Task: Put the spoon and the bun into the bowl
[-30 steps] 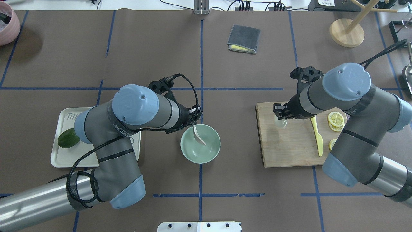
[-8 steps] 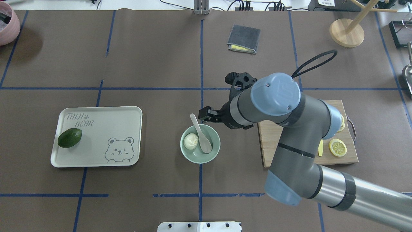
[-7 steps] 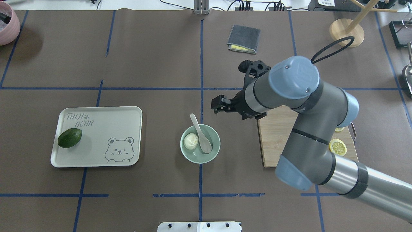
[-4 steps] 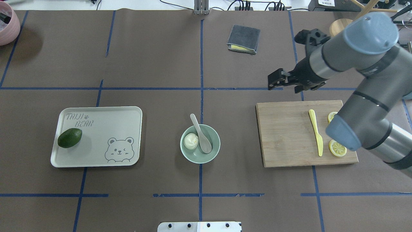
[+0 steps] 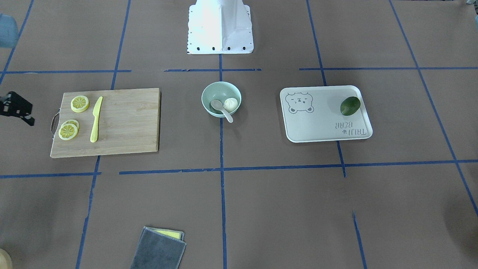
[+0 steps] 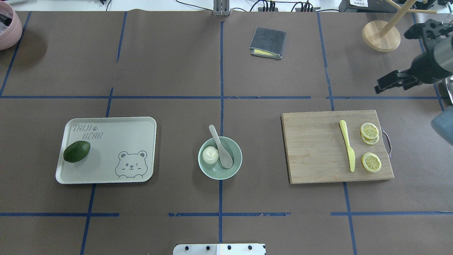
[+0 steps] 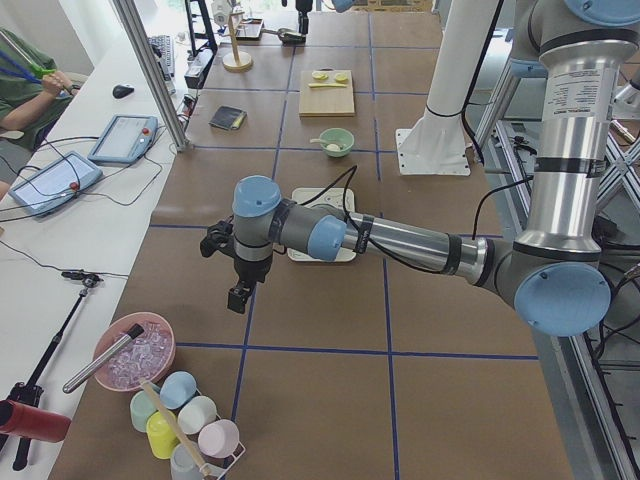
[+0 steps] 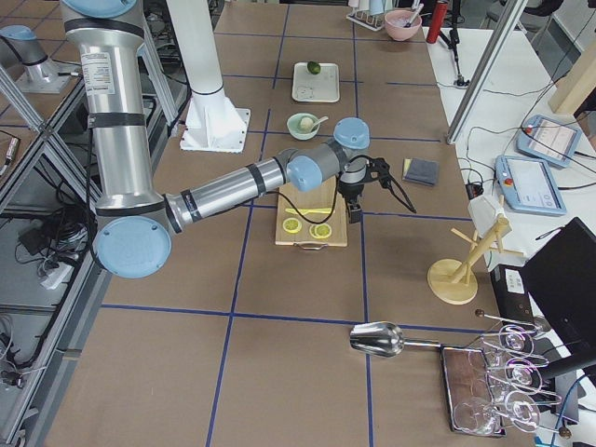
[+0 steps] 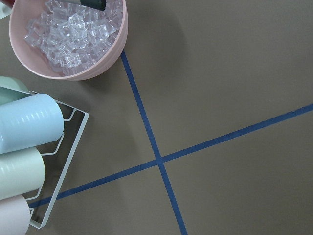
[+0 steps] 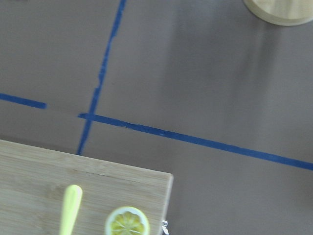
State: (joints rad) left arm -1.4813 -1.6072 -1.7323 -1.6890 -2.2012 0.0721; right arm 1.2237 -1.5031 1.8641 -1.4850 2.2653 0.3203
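The pale mint-green bowl [image 6: 236, 166] stands at the table's middle. The white pleated bun [image 6: 210, 155] lies in its left half. The off-white spoon [image 6: 222, 149] rests beside the bun, scoop in the bowl and handle over the far rim. The bowl also shows in the front view [image 5: 209, 93], with the bun [image 5: 231, 104] and the spoon [image 5: 221, 108]. My right gripper [image 6: 384, 82] is open and empty, high at the far right, away from the bowl. My left gripper [image 7: 240, 296] hangs far off at the table's left end; I cannot tell whether it is open.
A wooden cutting board [image 6: 311, 152] right of the bowl holds a yellow knife [image 6: 347, 145] and lemon slices [image 6: 371, 162]. A tray [image 6: 116, 134] on the left holds an avocado [image 6: 76, 151]. A grey cloth [image 6: 268, 42] and a wooden stand [image 6: 380, 35] lie farther back.
The spoon and then the bun came to lie in the bowl. The left arm has left the overhead view. The right gripper has drawn back from the bowl to the far right, open.
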